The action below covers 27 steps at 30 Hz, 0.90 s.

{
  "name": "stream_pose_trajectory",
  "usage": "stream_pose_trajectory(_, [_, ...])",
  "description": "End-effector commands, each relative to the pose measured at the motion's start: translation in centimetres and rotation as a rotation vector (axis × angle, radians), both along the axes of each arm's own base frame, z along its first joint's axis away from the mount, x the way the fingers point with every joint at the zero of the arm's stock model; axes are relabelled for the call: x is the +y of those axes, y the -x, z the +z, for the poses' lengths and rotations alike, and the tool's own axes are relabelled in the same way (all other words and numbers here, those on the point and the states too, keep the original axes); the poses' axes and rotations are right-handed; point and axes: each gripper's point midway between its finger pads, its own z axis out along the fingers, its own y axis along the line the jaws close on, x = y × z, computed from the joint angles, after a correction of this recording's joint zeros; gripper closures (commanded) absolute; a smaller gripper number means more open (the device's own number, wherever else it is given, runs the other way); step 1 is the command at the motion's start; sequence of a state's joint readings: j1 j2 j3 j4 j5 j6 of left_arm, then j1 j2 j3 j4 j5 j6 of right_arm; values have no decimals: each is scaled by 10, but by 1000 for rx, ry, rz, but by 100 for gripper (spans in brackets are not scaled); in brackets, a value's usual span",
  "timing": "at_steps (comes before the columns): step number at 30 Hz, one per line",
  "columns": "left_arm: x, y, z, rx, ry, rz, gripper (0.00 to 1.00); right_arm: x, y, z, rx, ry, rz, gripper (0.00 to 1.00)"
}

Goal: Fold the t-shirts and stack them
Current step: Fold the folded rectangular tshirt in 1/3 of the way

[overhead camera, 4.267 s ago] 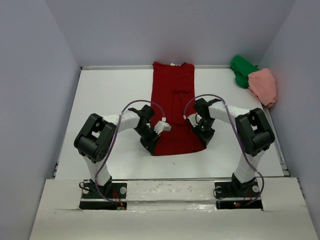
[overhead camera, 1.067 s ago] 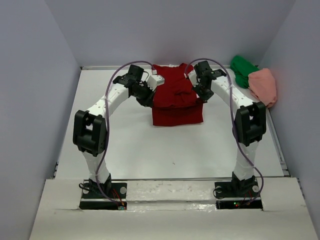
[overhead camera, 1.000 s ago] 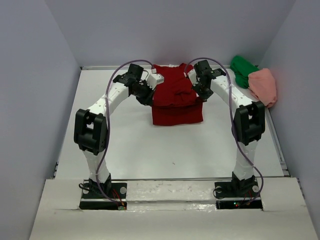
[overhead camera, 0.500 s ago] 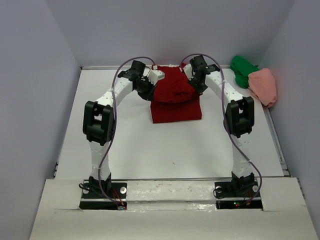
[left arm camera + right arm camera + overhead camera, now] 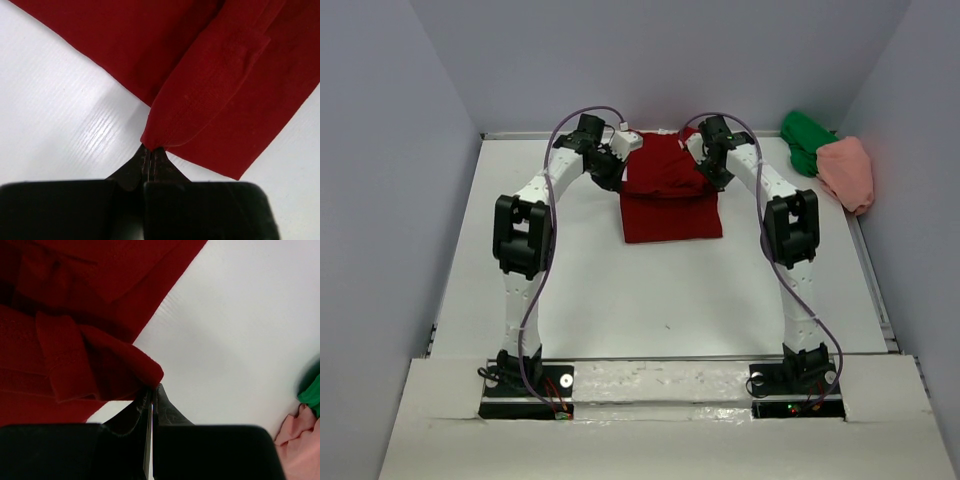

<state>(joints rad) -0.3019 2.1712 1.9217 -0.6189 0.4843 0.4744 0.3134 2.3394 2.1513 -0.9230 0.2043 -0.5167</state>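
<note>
Top external has the dark red t-shirt (image 5: pixel 670 210) doubled over near the middle of the far edge of the bench (image 5: pixel 620 310); left fingers (image 5: pixel 132 172) are pinched tight on a hem corner, right fingers (image 5: pixel 169 412) clamped on a bunched fold. Green t-shirt (image 5: pixel 804 140) and salmon pink t-shirt (image 5: pixel 847 172) sit heaped together in the far right corner, with wide white bench showing toward the near edge.

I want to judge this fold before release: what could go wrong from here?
The left gripper and right gripper each pinch only a small tip of the dark red t-shirt; it might slip out. The carried layer looks bunched in the top view, so the fold may land crooked.
</note>
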Motion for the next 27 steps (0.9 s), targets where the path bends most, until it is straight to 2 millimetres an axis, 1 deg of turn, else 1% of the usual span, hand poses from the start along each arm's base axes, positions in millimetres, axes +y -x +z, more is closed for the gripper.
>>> stream_pose_trajectory(1, [2, -17, 16, -60, -2, 5, 100, -3, -23, 12, -74, 2, 3, 100])
stream_pose_trajectory(2, [2, -18, 12, -55, -5, 3, 100, -3, -25, 11, -74, 3, 5, 100])
stream_pose_trajectory(6, [1, -24, 9, -59, -2, -2, 100, -2, -31, 9, -84, 7, 8, 100])
stream_pose_trajectory(7, [0, -24, 8, -58, -3, -4, 100, -7, -33, 9, -85, 10, 0, 100])
stream_pose_trajectory(9, [0, -26, 4, -56, -5, -7, 100, -7, -36, 8, -90, 12, 0, 100])
stream_pose_trajectory(13, [0, -35, 4, -78, -8, 0, 100, -6, -43, 10, -114, 14, -2, 100])
stream_pose_trajectory(14, [0, -37, 1, -76, -8, 1, 100, -6, -45, 10, -119, 14, -4, 100])
stream_pose_trajectory(15, [-1, -38, 0, -79, -9, 2, 100, -6, -47, 10, -124, 14, -7, 99])
stream_pose_trajectory(16, [-1, -43, 3, -92, -8, 8, 90, -5, -49, 10, -127, 14, -6, 90])
stream_pose_trajectory(17, [-1, -44, 3, -97, -13, 5, 72, -6, -50, 9, -130, 19, -6, 62])
stream_pose_trajectory(18, [-1, -51, 9, -128, -18, -1, 49, -7, -53, 11, -141, 24, -13, 51])
stream_pose_trajectory(19, [2, -58, 14, -153, -31, 13, 45, -6, -55, 11, -146, 23, -16, 32])
stream_pose_trajectory(21, [8, -68, 29, -197, -24, 27, 35, -7, -57, 15, -160, 26, -25, 15])
stream_pose_trajectory(22, [15, -78, 50, -251, -17, 52, 29, -8, -60, 22, -179, 28, -32, 1])
stream_pose_trajectory(23, [15, -80, 61, -277, -9, 54, 23, -8, -61, 27, -192, 27, -36, 0])
stream_pose_trajectory(24, [21, -86, 75, -312, 1, 71, 20, -9, -62, 32, -203, 26, -38, 0])
stream_pose_trajectory(26, [28, -88, 94, -352, -2, 92, 14, -10, -62, 43, -223, 27, -43, 0])
stream_pose_trajectory(27, [31, -85, 112, -384, 2, 96, 13, -11, -61, 57, -248, 19, -49, 0])
